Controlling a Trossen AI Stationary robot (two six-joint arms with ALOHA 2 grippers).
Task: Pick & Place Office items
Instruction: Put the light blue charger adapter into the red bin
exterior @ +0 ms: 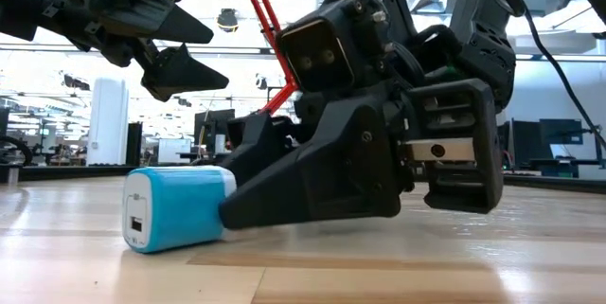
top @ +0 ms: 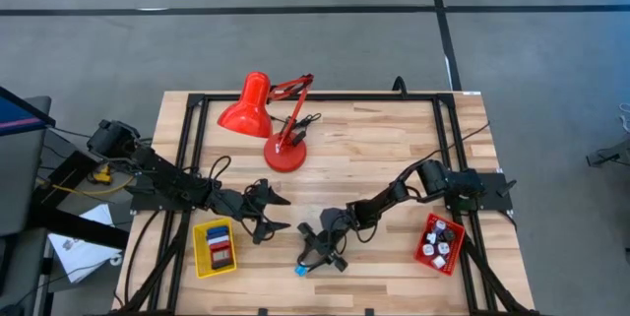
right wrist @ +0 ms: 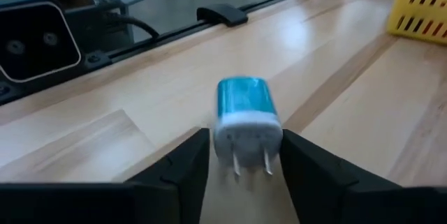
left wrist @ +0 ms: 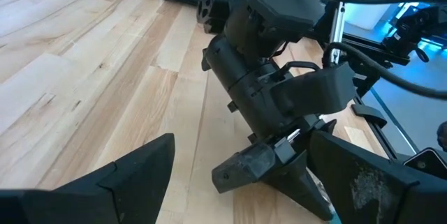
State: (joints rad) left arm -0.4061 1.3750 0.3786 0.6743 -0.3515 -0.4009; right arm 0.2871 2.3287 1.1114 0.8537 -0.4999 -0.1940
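A thumb-sized charger plug (top: 298,271), blue with a white pronged end, lies flat on the wooden table near its near edge. My right gripper (top: 313,255) is low over the table and open. Its fingers stand on either side of the plug's white end (right wrist: 246,128), with the prongs pointing back between them. My left gripper (top: 276,212) hangs open above the table, just right of the yellow tray (top: 200,249), and touches nothing. Small blue, red and white items lie in the yellow tray. Several white and dark ones lie in the red tray (top: 424,233). My right gripper comes at the plug (exterior: 175,207) nearly level, along its length, from the pronged end. In the low view one fingertip (exterior: 237,211) meets that end. Whether both fingers touch it, I cannot tell. The plug rests on its side on the table.
A big red desk lamp (top: 271,119) stands at the far middle of the table. The yellow tray sits near-left and the red tray near-right. Black frame rails (top: 187,158) run along the table's sides. Bare wood lies between the lamp and the two grippers.
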